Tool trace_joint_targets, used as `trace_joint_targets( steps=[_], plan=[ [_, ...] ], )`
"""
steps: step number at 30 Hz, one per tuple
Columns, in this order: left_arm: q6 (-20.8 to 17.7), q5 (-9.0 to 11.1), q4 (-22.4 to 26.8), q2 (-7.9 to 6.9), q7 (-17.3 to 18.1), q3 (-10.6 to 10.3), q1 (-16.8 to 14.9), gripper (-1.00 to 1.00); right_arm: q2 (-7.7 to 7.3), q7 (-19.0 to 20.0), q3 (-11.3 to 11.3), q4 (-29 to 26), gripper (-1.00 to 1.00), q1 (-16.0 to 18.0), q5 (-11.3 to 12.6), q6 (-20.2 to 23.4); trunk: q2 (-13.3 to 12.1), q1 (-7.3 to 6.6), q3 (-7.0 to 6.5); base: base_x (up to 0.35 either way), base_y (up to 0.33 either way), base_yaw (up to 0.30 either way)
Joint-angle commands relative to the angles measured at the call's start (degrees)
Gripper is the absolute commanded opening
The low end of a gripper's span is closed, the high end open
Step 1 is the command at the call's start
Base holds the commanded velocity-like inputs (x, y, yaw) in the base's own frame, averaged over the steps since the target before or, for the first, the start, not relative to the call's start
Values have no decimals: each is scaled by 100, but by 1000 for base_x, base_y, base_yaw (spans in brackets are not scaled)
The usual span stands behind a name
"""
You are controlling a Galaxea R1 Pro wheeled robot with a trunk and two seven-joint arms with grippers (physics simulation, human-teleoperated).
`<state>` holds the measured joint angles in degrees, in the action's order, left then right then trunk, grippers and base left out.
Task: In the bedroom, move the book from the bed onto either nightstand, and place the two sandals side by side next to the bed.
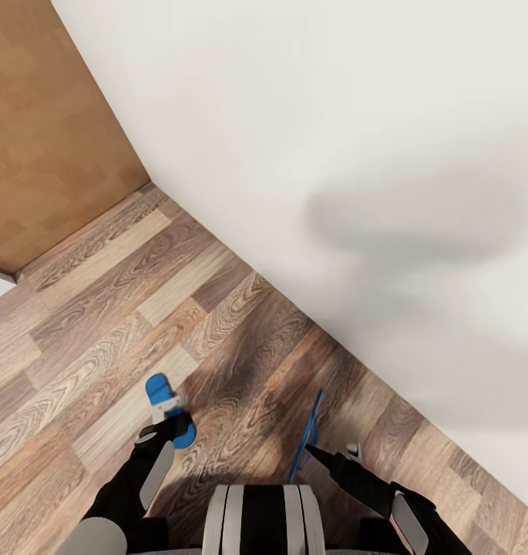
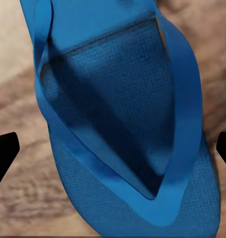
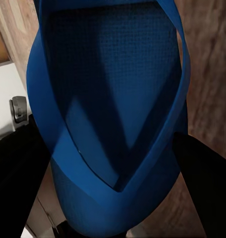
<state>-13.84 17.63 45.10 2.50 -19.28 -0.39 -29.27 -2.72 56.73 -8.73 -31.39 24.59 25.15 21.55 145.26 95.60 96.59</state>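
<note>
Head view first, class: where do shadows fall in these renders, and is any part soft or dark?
Head view: a soft grey shadow smears the white wall, and a darker patch lies on the plank floor ahead of the trunk. Left wrist view: the strap shades the blue sandal sole; the floor behind is blurred. Right wrist view: the other sandal is dim, deep navy.

Evenly lit, fairly bright simulator render. A soft, blurred grey shadow smudges the white wall (image 1: pixel 387 216), and a darker shadow pools on the plank floor (image 1: pixel 248 385) in front of the robot. Both wrist views are slightly soft; each sandal's (image 2: pixel 128 124) strap shades its sole.
</note>
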Motion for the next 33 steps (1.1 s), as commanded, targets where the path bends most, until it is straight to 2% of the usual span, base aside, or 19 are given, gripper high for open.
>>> trace_joint_targets(
  steps=[1,3,14,15,21,33],
  plan=[
    [-23,43,12,1,-32,-5,0,100,0,9,-6,1,-100,2,42,51,3,1,26,0,0,0],
    [-23,44,13,2,-32,-5,0,100,0,10,-6,1,-100,2,42,51,5,7,70,0,0,0],
    [-23,39,13,2,-32,-5,0,100,2,13,-6,-15,-100,2,42,51,5,7,70,0,0,0],
    [-23,39,13,3,-32,-5,0,-100,3,13,-6,-48,-100,2,42,51,5,7,70,0,0,0],
    [-23,39,10,33,-32,-5,0,-100,8,13,2,-264,-100,2,42,51,5,7,70,0,0,0],
    [-31,39,7,40,-32,-5,0,-100,9,13,3,-286,-100,2,43,51,5,7,70,0,0,0]
  ],
)
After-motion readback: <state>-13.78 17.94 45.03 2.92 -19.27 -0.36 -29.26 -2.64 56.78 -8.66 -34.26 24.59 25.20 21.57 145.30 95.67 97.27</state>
